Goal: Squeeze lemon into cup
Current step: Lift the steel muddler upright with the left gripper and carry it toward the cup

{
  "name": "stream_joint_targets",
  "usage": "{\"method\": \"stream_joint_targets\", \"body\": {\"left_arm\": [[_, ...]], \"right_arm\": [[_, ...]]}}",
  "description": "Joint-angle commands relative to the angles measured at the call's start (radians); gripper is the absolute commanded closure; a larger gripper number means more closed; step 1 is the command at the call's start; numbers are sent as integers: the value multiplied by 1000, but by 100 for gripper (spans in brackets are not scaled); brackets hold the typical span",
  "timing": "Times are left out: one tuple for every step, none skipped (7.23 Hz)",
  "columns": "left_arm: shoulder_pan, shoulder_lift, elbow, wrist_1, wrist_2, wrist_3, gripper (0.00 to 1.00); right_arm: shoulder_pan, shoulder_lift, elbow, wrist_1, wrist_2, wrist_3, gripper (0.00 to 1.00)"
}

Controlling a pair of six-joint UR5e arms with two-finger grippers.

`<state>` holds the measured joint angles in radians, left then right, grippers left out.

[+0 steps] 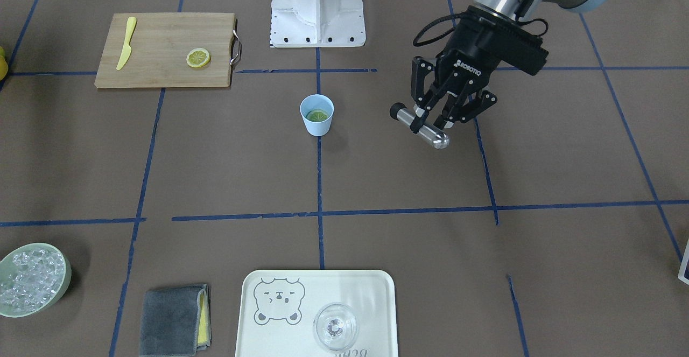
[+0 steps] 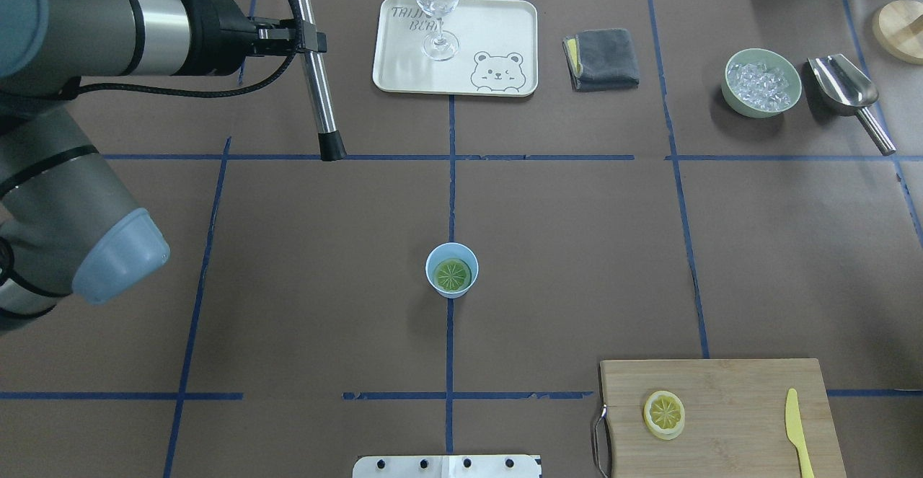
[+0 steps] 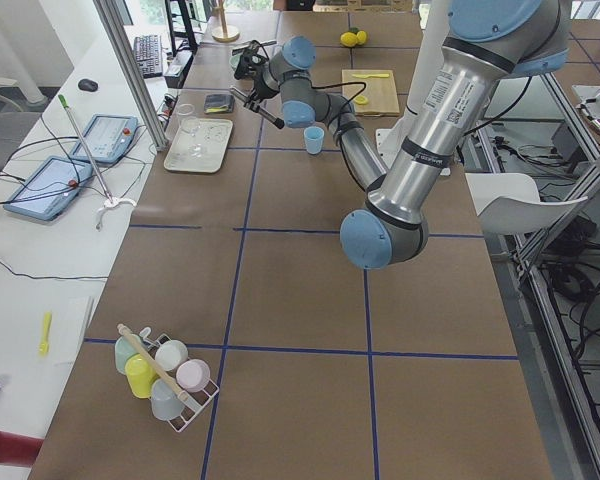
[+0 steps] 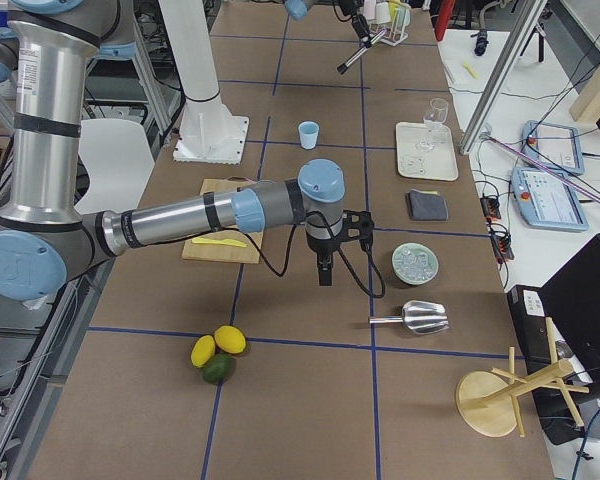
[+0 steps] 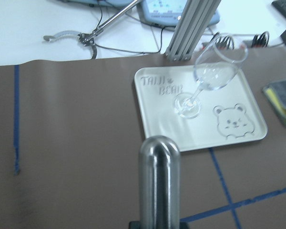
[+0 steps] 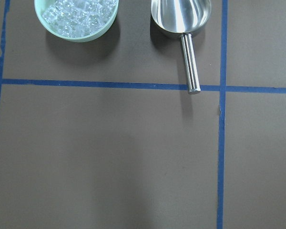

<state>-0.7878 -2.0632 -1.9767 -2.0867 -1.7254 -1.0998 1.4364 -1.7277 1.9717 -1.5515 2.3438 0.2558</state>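
Note:
The light blue cup (image 1: 316,126) stands at the table's middle, also seen in the overhead view (image 2: 430,277). One lemon slice (image 2: 452,273) lies inside it (image 1: 317,114). A second lemon slice (image 1: 198,57) lies on the wooden cutting board (image 1: 161,39). My left gripper (image 1: 430,121) is shut on a steel muddler (image 1: 435,137) with a black tip (image 2: 317,81), held in the air to one side of the cup, apart from it. My right gripper (image 4: 325,272) hangs over bare table near the ice bowl; it is open.
A yellow plastic knife (image 1: 126,50) lies on the board. A cream tray (image 1: 377,292) carries a clear glass (image 1: 335,326). A grey cloth (image 1: 175,319), a pale green ice bowl (image 2: 732,96) and a steel scoop (image 2: 847,89) lie along the far edge.

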Motion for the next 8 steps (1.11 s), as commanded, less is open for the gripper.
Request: {"method": "stream_joint_targets", "body": {"left_arm": [[157,1,-91,-16,297,-14,100],[253,1,-112,-18,469,-11,100],[363,1,-105,-18,642,1,100],[454,-5,-90,-18,793,41,100],[508,-37,-47,-22,867,85,100],[512,-57,-12,-30,872,142,100],[512,-77,24,-47,873,205,100],[512,-78,95,-126,873,227,100]], "right_arm": [[9,-9,1,-2,6,2,0],[10,-10,1,-2,6,3,0],[10,-10,1,-2,6,3,0],[10,-10,3,-2,8,3,0],[10,-10,3,-2,6,3,0],[13,-10,3,-2,6,3,0],[13,-10,3,-2,8,3,0],[13,-10,4,-2,8,3,0]]}}
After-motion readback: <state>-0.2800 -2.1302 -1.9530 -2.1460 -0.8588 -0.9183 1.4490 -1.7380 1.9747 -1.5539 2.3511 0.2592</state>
